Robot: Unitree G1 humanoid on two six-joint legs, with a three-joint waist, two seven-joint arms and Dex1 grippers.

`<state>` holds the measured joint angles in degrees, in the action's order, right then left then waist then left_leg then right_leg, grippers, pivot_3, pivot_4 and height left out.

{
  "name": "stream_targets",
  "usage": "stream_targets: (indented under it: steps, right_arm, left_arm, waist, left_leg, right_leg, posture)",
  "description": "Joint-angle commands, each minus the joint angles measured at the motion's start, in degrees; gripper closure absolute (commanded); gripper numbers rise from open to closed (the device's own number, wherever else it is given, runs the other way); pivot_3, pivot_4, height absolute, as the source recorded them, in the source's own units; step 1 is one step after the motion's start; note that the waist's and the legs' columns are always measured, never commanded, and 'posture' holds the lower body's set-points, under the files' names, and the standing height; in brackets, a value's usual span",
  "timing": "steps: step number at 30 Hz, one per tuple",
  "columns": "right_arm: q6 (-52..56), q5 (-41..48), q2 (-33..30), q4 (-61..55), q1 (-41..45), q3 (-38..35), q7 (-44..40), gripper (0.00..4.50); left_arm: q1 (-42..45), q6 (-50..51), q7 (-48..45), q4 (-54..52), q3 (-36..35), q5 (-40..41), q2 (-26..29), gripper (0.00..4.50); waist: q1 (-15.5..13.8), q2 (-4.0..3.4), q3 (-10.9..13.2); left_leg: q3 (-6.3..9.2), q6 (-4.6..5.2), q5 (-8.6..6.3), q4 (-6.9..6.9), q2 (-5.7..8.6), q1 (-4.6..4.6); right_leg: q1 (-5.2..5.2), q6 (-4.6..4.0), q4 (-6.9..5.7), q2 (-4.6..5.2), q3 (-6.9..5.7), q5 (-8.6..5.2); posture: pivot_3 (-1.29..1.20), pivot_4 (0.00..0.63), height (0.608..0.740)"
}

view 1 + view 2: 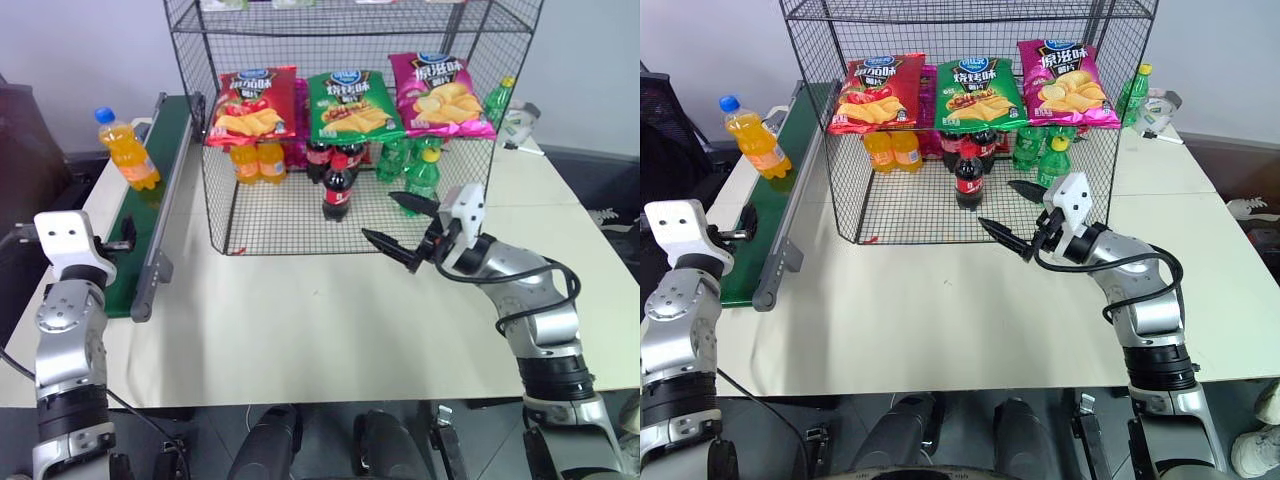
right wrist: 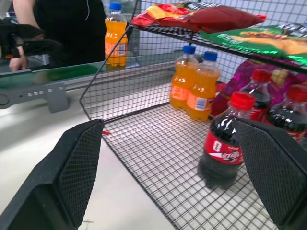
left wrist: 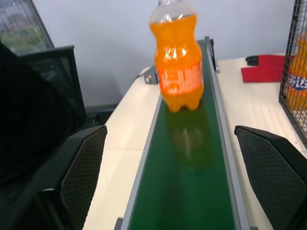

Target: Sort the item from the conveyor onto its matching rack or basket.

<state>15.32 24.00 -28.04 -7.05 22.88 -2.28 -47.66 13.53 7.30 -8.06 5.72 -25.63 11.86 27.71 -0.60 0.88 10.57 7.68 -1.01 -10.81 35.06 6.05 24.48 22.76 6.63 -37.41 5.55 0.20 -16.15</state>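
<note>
Honestly, both tools gape apart; mistiming the left tool (image 1: pixel 120 235) could topple the orange bottle (image 1: pixel 129 150) off the conveyor (image 1: pixel 160 190).

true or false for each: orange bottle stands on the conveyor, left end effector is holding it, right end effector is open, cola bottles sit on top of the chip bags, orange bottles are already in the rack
1. The orange bottle stands upright on the conveyor. True.
2. The left end effector is holding it. False: its fingers are spread wide, with the bottle farther along the belt, untouched.
3. The right end effector is open. True.
4. Cola bottles sit on top of the chip bags. False: they stand on the rack's bottom tier, below the bags.
5. Orange bottles are already in the rack. True: two stand on the bottom tier.
</note>
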Motion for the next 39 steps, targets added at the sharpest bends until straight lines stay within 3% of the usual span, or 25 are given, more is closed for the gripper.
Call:
stream_targets:
  steps: [1,39]
  right_arm:
    - [1.5,3.0,-0.2,-4.4,-0.4,0.1,-1.5,0.00]
    - [3.8,3.6,0.6,-7.1,-0.9,2.4,-1.7,0.00]
  left_arm:
    - [-0.1,-3.4,0.5,-0.4,-1.4,0.0,-0.1,0.03]
    - [0.6,-1.0,1.3,-0.3,-3.7,4.2,0.1,0.03]
  waist:
    - [0.0,0.00,0.0]
    - [0.0,0.00,0.0]
  left_leg:
    - [0.00,0.00,0.00,0.00,0.00,0.00]
    - [0.00,0.00,0.00,0.01,0.00,0.00]
  right_leg:
    - [0.00,0.00,0.00,0.00,0.00,0.00]
    - [0.00,0.00,0.00,0.00,-0.02,0.00]
  posture:
    - [0.00,0.150,0.740]
    - [0.00,0.150,0.740]
